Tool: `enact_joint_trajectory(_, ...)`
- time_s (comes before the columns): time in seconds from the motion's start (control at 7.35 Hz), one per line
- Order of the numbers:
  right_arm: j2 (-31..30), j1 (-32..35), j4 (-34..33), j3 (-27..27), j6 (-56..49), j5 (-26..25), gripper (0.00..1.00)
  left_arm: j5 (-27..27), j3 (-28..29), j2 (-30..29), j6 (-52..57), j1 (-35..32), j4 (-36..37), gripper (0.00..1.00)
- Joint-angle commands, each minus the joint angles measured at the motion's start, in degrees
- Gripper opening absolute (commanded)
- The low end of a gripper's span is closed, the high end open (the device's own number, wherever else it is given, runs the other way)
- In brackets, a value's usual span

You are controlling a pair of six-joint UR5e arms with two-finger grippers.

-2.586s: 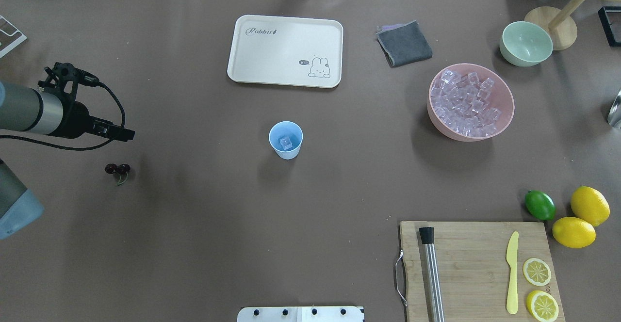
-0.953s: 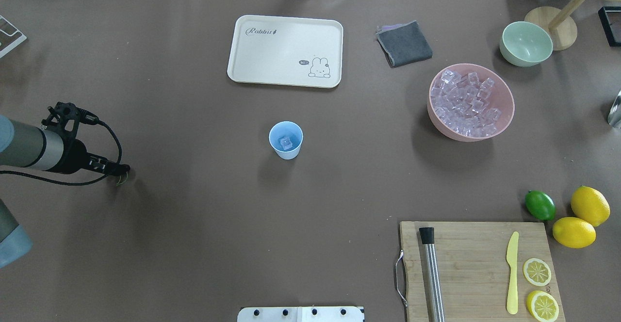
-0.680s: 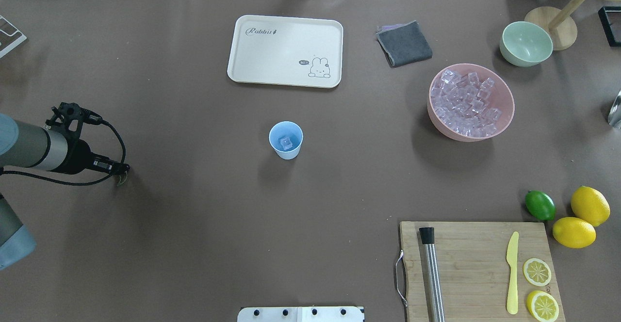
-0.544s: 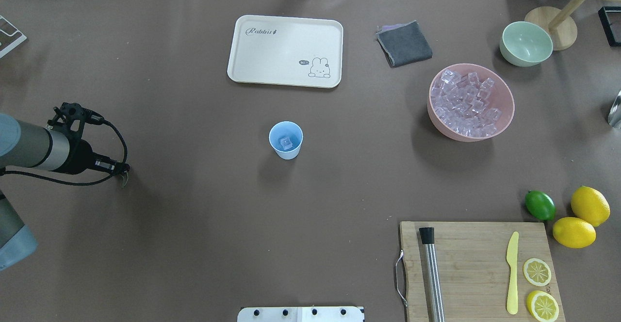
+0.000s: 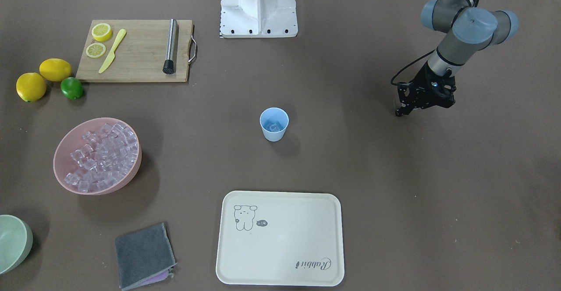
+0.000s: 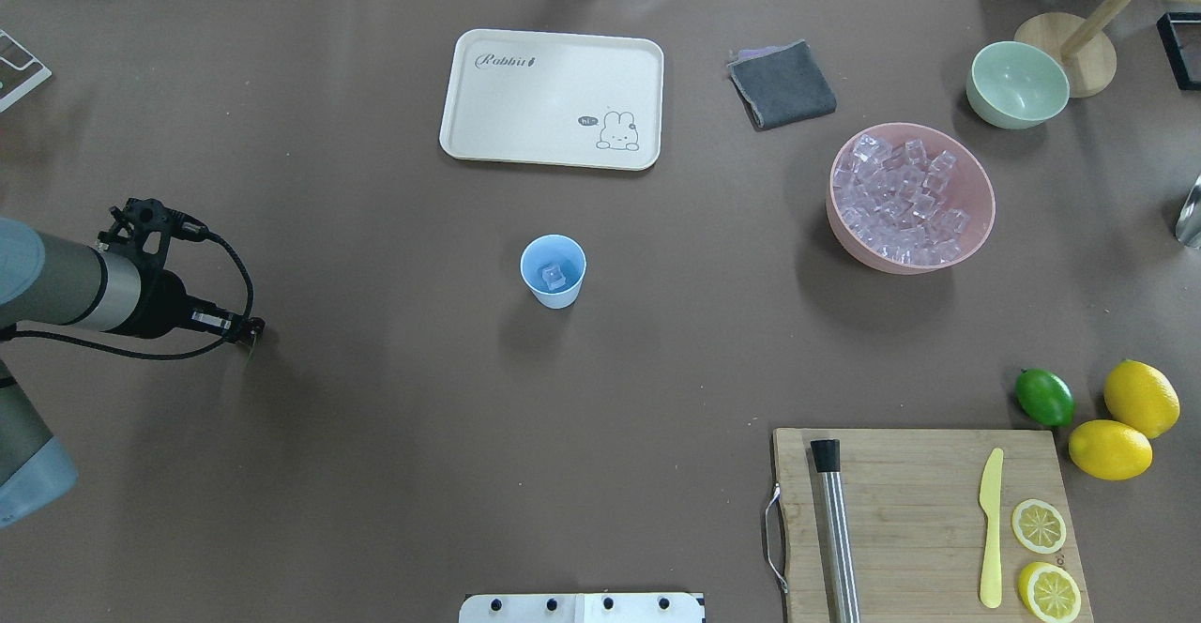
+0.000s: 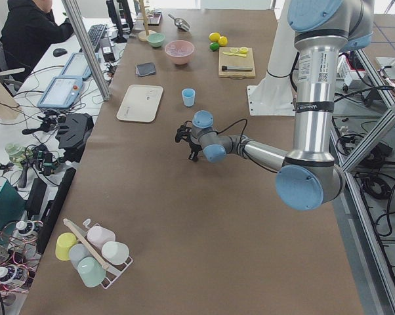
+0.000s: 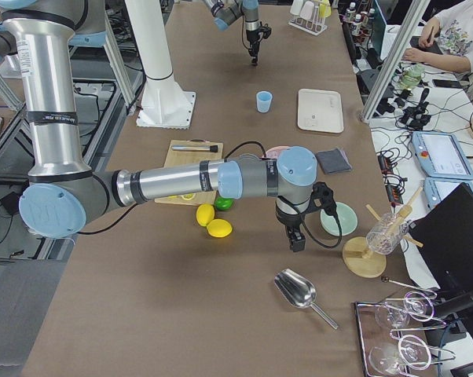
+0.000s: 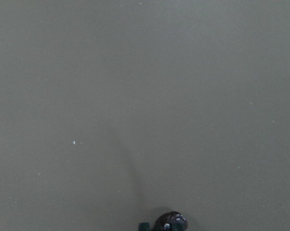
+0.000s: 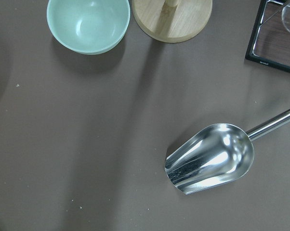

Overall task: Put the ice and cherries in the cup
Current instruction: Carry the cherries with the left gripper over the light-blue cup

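Exterior left shows the cup (image 7: 188,98) on a brown table (image 7: 184,216) beside cluttered desks (image 7: 17,134)

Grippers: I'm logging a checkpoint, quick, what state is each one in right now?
Left gripper: closed on the tiny pair of dark red round cherries.
Right gripper: holding nothing; whether it is open or closed cannot be told; only the right side view shows it.

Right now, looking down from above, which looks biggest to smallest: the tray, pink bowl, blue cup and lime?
1. tray
2. pink bowl
3. blue cup and lime: these look nearly alike, too close to rank.
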Motion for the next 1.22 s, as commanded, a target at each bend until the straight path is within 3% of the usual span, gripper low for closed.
enact_joint_trajectory(0.0, -0.73, 0.00, 0.02, 0.47, 0.09, 0.03, 0.99, -0.42, -4.43, -0.56, -0.60, -0.32, 3.23, 0.00)
enact_joint_trajectory(0.27, -0.90, 0.00, 0.02, 0.47, 0.09, 0.12, 0.99, -0.77, -5.34, -12.10, -0.95, -0.58, 13.93, 0.00)
enact_joint_trajectory(0.54, -0.91, 0.00, 0.02, 0.47, 0.09, 0.29, 0.99, -2.60, -4.99, -29.21, -5.50, -0.58, 28.93, 0.00)
enact_joint_trajectory(0.68, -0.91, -0.09, 0.02, 0.47, 0.09, 0.29, 0.99, -3.14, -4.21, -35.83, -8.92, -0.59, 32.75, 0.00)
enact_joint_trajectory(1.09, -0.90, -0.09, 0.02, 0.47, 0.00, 0.29, 0.99, -2.44, 0.97, -41.16, -14.74, 2.30, 30.70, 0.00)
